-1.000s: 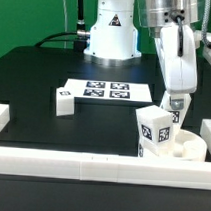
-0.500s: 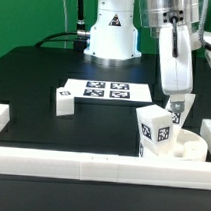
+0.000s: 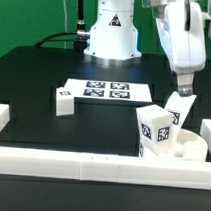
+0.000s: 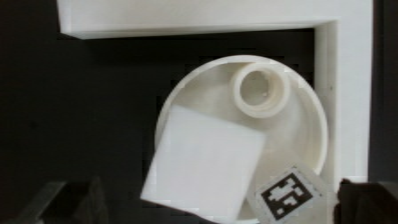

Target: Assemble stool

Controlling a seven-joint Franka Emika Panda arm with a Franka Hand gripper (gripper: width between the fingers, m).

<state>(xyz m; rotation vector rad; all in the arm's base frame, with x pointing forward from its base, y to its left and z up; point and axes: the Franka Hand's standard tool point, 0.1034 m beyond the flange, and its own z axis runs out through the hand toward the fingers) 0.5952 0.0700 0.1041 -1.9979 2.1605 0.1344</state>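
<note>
In the exterior view's right half, the gripper (image 3: pixel 178 100), jaws wide and empty, hangs just above the leg (image 3: pixel 150 129) standing on the seat (image 3: pixel 191 151).

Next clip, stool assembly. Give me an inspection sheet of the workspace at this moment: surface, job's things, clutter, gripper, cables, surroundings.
Surface: black table top, edged by white bars.
Job's things: seat lies in the corner of the bars at the exterior view's right; one leg stands on it, beside an unfilled hole; second leg rests loose on the table by the marker board.
Clutter: nothing seen apart from the marker board.
Grippers: gripper open, fingertips wide apart, above the seat, holding nothing.
Cables: dark cable behind the table, to the exterior view's left of the robot base.
Surroundings: green backdrop.
</note>
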